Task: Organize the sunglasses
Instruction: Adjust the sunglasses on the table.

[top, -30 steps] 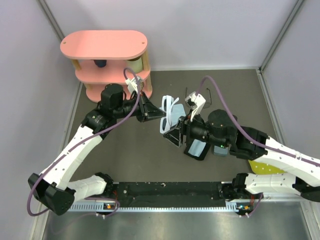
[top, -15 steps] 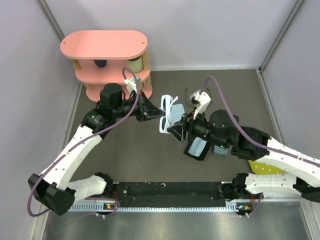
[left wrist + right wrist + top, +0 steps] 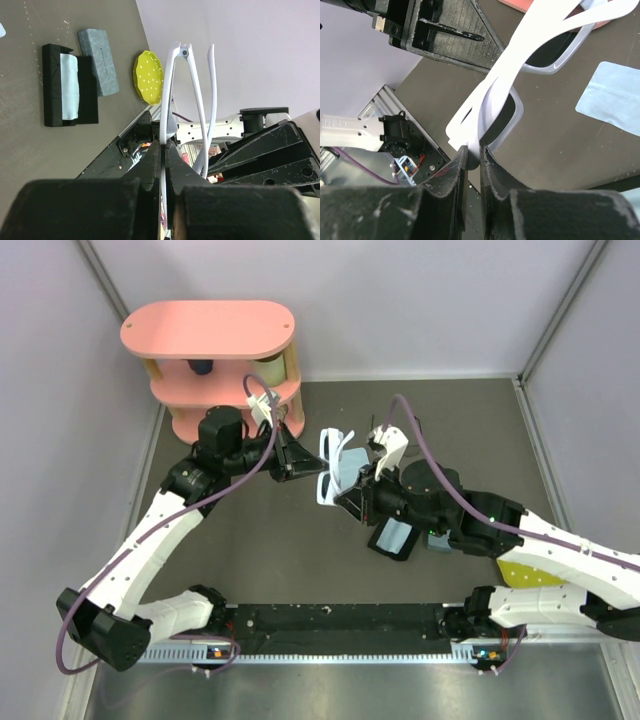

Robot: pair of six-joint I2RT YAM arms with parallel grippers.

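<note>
As left gripper [image 3: 164, 146], right gripper [image 3: 473, 151] pinch, sunglasses [image 3: 337, 460] aloft

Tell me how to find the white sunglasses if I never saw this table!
Start at the pink shelf in the far left corner. Just right of it, the left gripper and right gripper pinch the white sunglasses between them, off the table. Nothing else is white-framed or lifted; the black case nearby lies flat.
</note>
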